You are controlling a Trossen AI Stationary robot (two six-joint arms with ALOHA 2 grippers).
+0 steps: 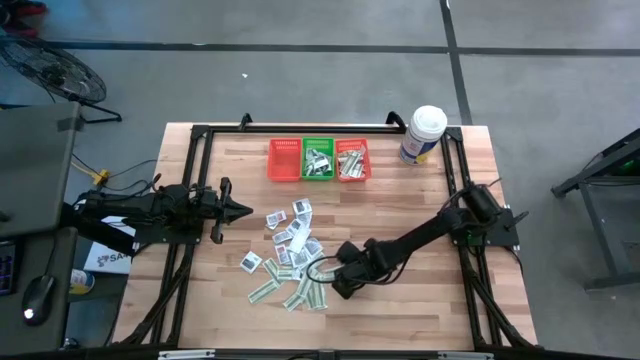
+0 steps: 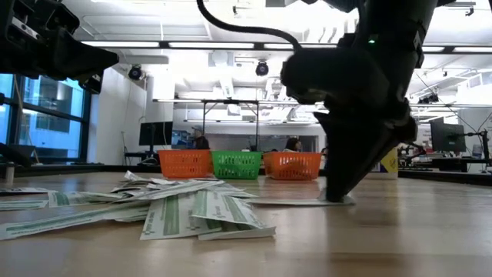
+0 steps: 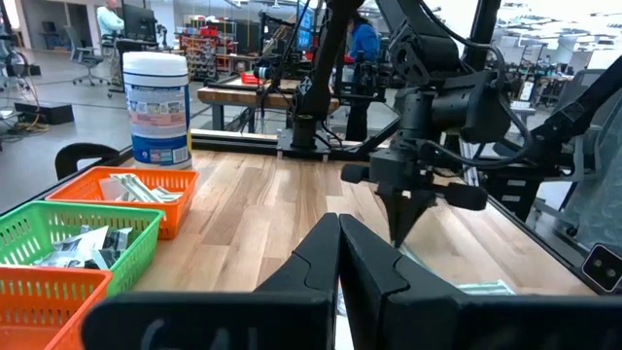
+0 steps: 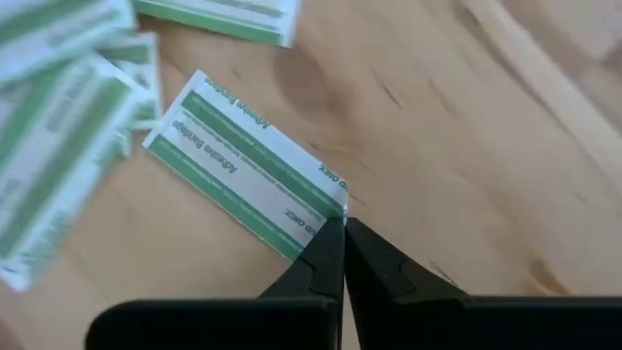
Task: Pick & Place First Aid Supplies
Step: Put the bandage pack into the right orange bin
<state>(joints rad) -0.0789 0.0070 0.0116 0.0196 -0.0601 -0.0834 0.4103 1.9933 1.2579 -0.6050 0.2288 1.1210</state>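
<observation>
The left gripper (image 1: 243,209) waits clenched and empty above the table's (image 1: 420,310) left side, clear of the work area. The loose packets (image 1: 292,255) lie scattered mid-table, near side; some are already in the far row, in the green basket (image 1: 318,160) and the orange basket (image 1: 352,160) right of it, while the red basket (image 1: 284,160) looks empty. A white tub (image 1: 423,134) stands far right. The right gripper (image 4: 342,226) is down at the pile's right edge, fingertips clenched on the corner of one green-striped strip (image 4: 243,161) lying flat on the wood. An edge pinch probably suits such thin paper; whether the grip is secure cannot be told.
</observation>
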